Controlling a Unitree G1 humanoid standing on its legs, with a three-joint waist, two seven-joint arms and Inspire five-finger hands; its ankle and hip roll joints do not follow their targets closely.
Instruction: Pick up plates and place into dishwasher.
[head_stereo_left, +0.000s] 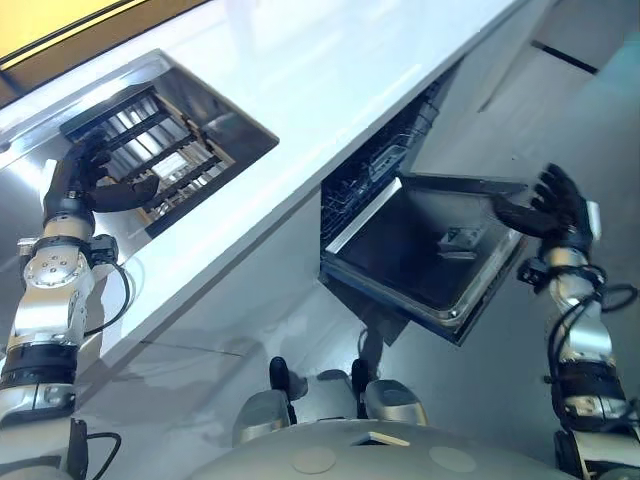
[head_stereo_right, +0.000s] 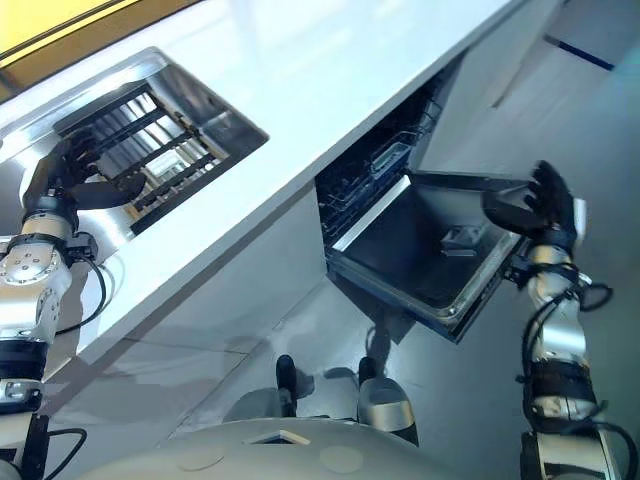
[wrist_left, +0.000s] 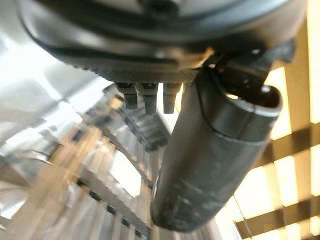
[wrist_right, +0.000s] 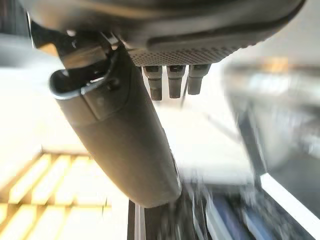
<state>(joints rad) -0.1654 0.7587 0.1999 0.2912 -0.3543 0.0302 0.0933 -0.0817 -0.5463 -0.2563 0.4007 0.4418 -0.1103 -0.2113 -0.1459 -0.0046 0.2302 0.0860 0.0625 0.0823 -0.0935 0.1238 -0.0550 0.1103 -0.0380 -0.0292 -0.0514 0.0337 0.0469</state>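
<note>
The left hand (head_stereo_left: 90, 176) hung loosely open and empty over the far-left sink rack (head_stereo_left: 150, 125), plates there unclear to me, the right hand (head_stereo_left: 557, 206) spread empty beside the open dishwasher door (head_stereo_left: 415, 250), so I judged a right-hand reach to the door's outer edge came next.

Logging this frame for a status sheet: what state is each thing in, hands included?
dishwasher door: open.
dishwasher rack: pushed in, inside the machine.
sink: holds a slatted rack.
left hand: open, over the slatted rack.
right hand: open, at the dishwasher door's edge, holding nothing.
</note>
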